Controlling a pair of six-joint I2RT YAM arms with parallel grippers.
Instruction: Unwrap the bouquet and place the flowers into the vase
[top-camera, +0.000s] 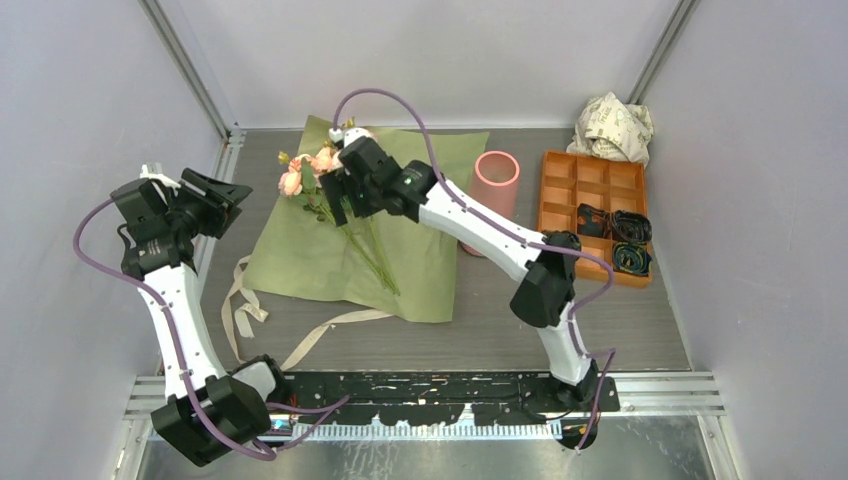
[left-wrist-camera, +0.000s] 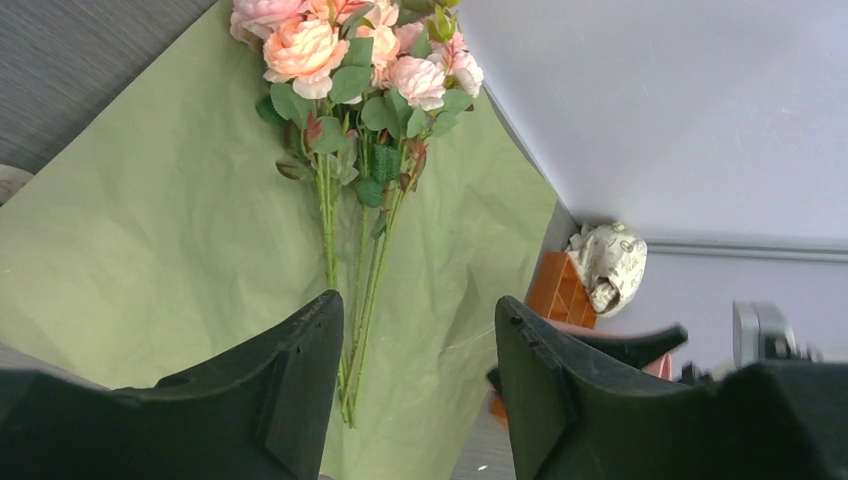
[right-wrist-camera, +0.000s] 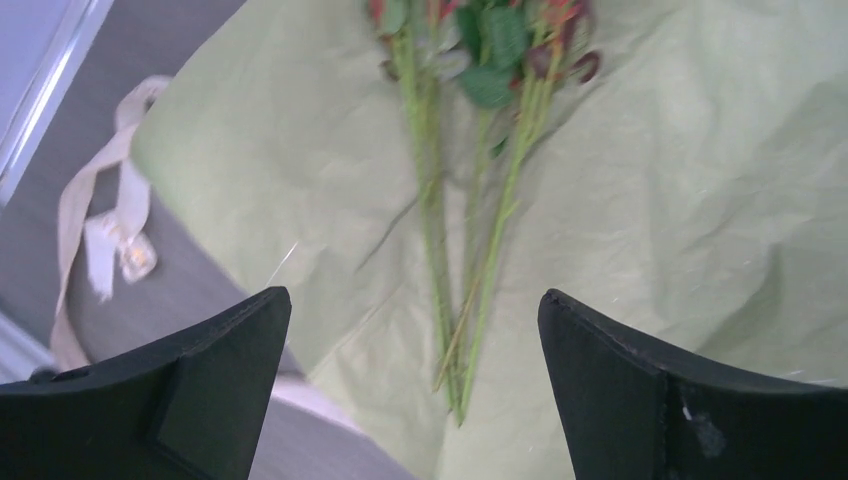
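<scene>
Several pink and peach roses, the flowers (top-camera: 318, 170), lie loose on the opened wrapping paper (top-camera: 300, 255), directly beneath my right pincer (top-camera: 338, 205). Its jaws are spread wide with nothing between them. Through the right wrist camera I see the long green stems running down the middle of the gap below the fingertips. They are thin and slightly splayed at the cut ends, with dark green and reddish leaves higher up. The blooms sit just past the pincer's far side, full and ruffled, with small buds among them.

The paper is spread flat with its olive green face up, matte and softly creased. The beige ribbon (top-camera: 245, 305) lies loose well to the left of the right pincer, a limp flat band looped on the grey wood-grain table (top-camera: 600, 320) just off the paper's near-left edge.

The vase (top-camera: 495, 180) stands upright to the right of that pincer, near the paper's far right corner. It is a plain salmon-pink cylinder, thick-walled and matte.

My left pincer (top-camera: 232, 205) hangs off the paper's left edge, jaws parted and empty, aimed toward the flowers, which lie well ahead of it.

Beyond the vase sit an orange compartment tray (top-camera: 548, 200) and a wad of crumpled white printed paper (top-camera: 612, 128).
</scene>
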